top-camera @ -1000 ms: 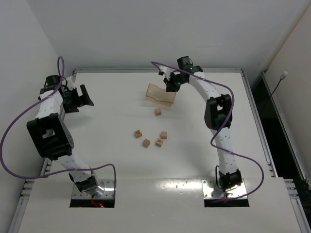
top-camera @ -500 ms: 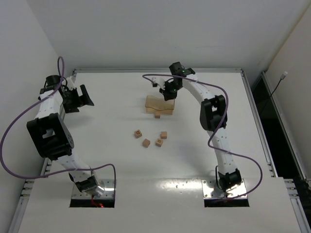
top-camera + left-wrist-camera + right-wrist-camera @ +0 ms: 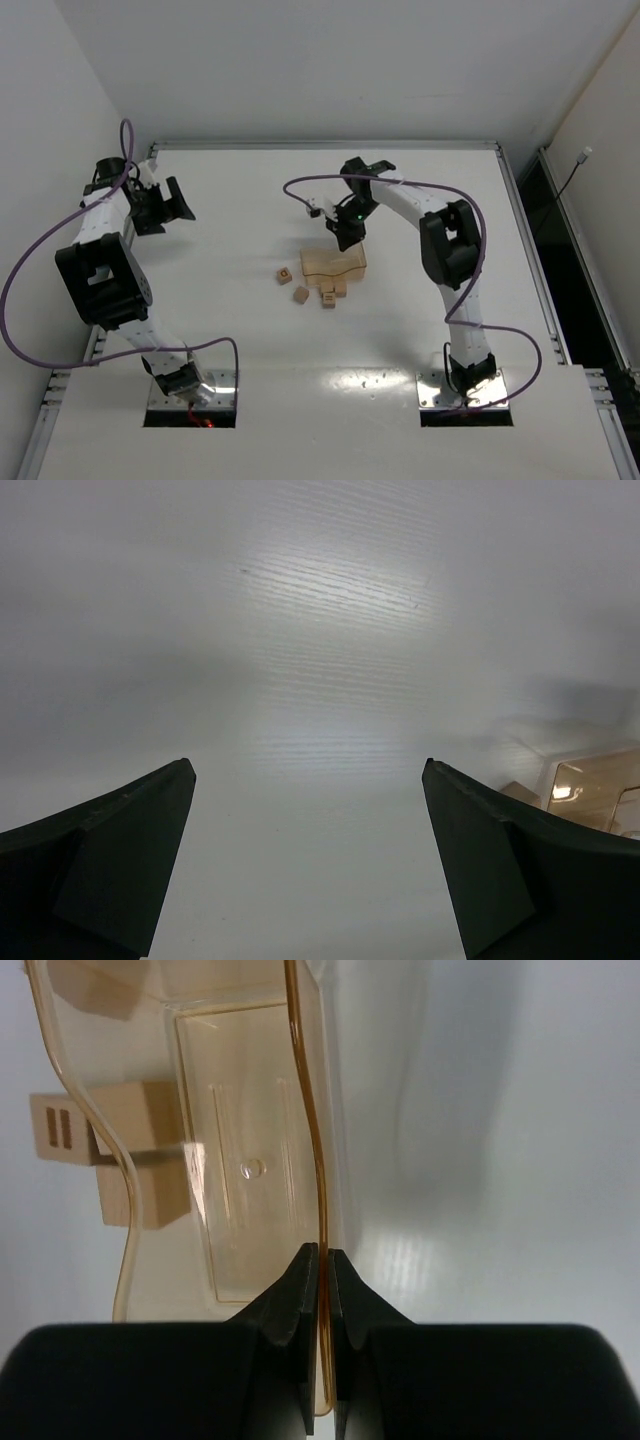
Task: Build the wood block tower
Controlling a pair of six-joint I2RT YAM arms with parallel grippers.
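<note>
On the desk (image 3: 230, 335), the left arm (image 3: 100, 275) sits well off to the left, its jaws spread and empty. The right arm (image 3: 450, 245), its jaws pinching the tray (image 3: 335, 262) by its wall, is just behind the loose wood blocks (image 3: 301, 295) and nearer them. No tower is built yet.
</note>
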